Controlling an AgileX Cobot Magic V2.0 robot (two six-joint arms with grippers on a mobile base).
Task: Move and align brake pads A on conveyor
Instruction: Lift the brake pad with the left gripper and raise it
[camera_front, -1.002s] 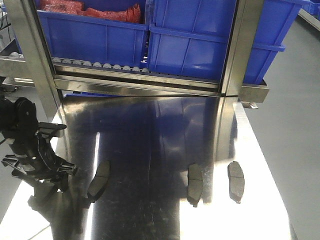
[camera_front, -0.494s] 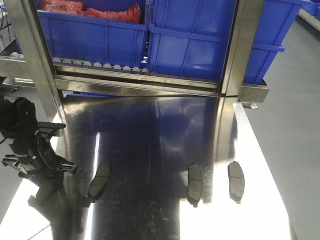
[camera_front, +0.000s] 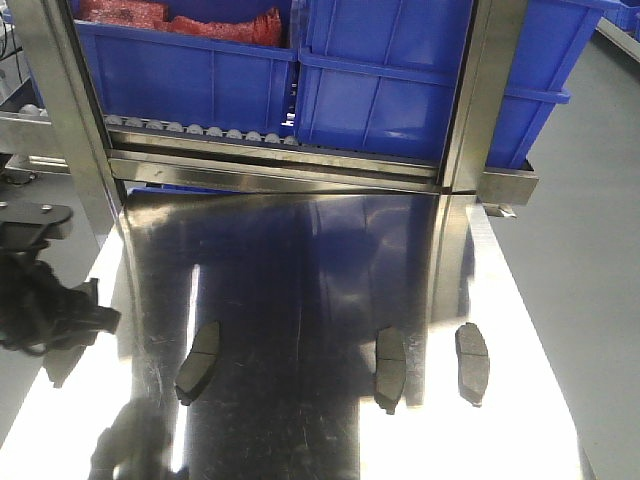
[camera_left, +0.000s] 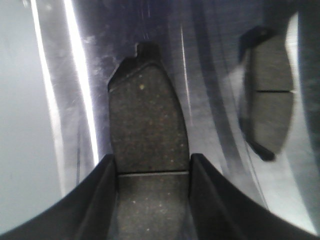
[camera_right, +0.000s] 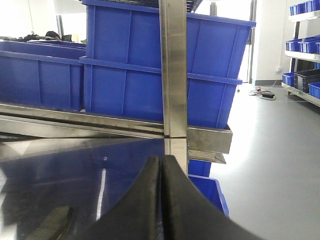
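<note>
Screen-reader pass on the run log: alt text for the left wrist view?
Two dark fingers of the left gripper frame a dark grey brake pad held above a shiny metal surface, with its centre groove between them. A second pad lies at the upper right.

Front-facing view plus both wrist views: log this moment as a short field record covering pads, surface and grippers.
pads in front view: four; left pad, middle pad, right pad, one in the left gripper
surface: three lie flat and apart on the steel tabletop
conveyor: roller track in view by the blue bins
alignment: left pad angled; other two on the table roughly parallel
left gripper: closed on a pad, holding it above the table
right gripper: shut, nothing held, facing the blue bins
</note>
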